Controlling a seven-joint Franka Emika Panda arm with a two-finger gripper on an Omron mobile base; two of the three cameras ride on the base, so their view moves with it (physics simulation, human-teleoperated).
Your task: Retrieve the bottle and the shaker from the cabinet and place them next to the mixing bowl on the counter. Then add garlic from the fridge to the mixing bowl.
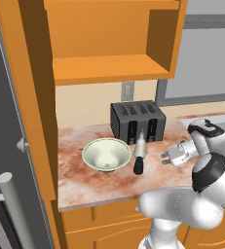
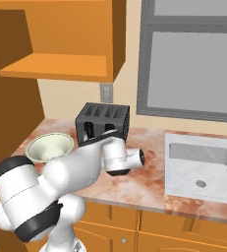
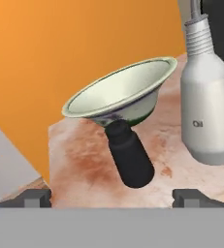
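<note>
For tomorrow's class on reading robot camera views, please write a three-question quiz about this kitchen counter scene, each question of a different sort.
1. True or false: the mixing bowl holds garlic.
2. What stands right behind the bottle? A) toaster B) kettle C) sink
3. Fill in: the dark shaker stands on the ____, right of the bowl.

Key:
1. False; the bowl's inside shows bare.
2. A, the toaster.
3. Counter; the gripper is open, holding nothing.

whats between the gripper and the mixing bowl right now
In the left base view, the white bottle and the dark shaker stand between the gripper and the mixing bowl. Bare counter separates the gripper from them.
</note>
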